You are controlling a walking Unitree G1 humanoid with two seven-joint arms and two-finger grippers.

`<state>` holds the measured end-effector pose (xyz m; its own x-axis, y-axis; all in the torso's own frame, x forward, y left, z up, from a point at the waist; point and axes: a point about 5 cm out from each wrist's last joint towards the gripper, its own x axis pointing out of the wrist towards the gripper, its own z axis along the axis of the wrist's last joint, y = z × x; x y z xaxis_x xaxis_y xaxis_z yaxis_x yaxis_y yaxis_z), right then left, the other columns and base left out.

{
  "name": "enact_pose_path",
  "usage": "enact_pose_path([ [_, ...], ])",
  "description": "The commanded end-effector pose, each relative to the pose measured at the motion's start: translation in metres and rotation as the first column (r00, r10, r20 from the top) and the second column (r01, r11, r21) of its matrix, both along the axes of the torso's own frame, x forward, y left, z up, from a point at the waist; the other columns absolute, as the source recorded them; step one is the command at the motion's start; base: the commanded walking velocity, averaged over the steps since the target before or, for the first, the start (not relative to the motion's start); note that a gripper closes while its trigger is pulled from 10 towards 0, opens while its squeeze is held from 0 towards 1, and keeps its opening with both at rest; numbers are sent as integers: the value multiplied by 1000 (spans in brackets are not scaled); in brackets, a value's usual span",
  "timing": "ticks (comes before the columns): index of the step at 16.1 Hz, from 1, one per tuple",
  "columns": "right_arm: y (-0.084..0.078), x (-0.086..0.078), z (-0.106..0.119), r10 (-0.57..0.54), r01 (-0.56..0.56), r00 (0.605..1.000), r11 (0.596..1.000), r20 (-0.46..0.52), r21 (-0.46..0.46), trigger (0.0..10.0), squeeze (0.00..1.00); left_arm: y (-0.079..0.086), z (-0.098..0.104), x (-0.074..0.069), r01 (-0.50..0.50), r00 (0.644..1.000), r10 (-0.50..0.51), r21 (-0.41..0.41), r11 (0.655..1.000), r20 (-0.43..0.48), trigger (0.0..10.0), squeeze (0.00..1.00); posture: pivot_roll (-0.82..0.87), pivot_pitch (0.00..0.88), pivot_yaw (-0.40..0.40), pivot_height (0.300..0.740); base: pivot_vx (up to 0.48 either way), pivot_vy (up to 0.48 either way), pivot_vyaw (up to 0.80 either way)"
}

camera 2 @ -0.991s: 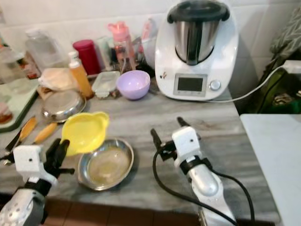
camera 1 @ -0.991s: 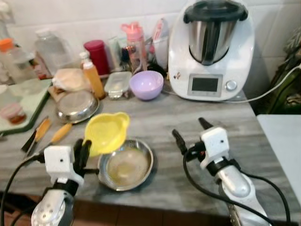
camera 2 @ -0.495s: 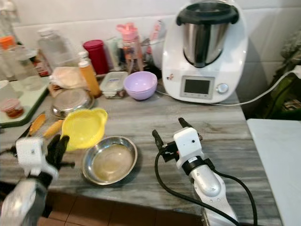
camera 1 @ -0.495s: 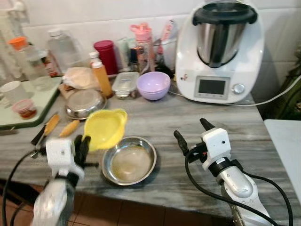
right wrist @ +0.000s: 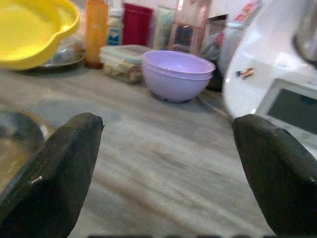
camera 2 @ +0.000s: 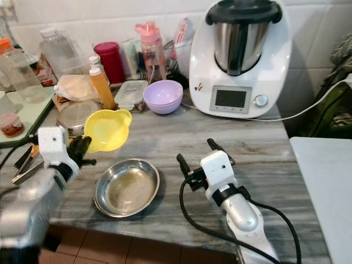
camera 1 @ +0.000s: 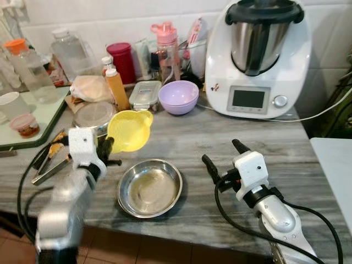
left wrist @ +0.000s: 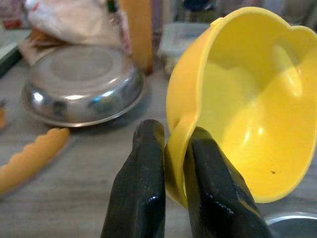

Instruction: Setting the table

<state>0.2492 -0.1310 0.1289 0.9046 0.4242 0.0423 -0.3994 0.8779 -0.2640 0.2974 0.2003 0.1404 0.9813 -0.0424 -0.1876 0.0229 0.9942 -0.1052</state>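
Yellow bowl: lifted clear of the grey marbled surface, tilted, up and to the left of the steel dish.
Left hand: clenched on the bowl's rim — one black finger outside, the other inside.
Right hand: released, fingers spread wide, hovering low over the surface right of the steel dish.
Behind: lilac bowl beside the white kitchen machine; an upturned steel bowl near the orange bottle.
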Motion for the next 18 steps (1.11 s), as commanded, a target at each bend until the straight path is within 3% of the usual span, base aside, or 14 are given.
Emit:
enact_pose_path([
  [1, 6, -4, 6, 46, -46, 999, 999, 29, -3, 10000, 0, 9, 2, 3, -8, 999, 8, 6, 1000, -39, 10000, 0, -239, 23, 137, 740, 0, 0, 0],
  [3, 7, -6, 10, 78, -79, 997, 996, 19, 37, 10000, 0, 15, -1, 6, -15, 992, 13, -16, 1000, -125, 10000, 0, -240, 25, 142, 740, 0, 0, 0],
  [6, 13, -10, 12, 161, -161, 987, 985, -9, 58, 10000, 0, 20, -1, 8, 9, 987, -6, 16, 1000, -162, 10000, 0, -236, 27, 144, 740, 0, 0, 0],
  [9, 14, -12, 10, 196, -193, 980, 979, -37, 65, 10000, 0, 23, -3, 10, 17, 965, -23, -25, 1000, -263, 10000, 0, -233, 30, 144, 740, 0, 0, 0],
  [12, 15, -14, 9, 201, -195, 978, 977, -56, 86, 10000, 0, 27, -4, 10, 10, 955, -29, -66, 998, -296, 10000, 0, -235, 30, 147, 740, 0, 0, 0],
  [18, 18, -14, 7, 205, -197, 976, 975, -74, 100, 10000, 0, 40, -9, 5, -18, 917, -2, -47, 999, -399, 10000, 0, -228, 31, 153, 740, 0, 0, 0],
])
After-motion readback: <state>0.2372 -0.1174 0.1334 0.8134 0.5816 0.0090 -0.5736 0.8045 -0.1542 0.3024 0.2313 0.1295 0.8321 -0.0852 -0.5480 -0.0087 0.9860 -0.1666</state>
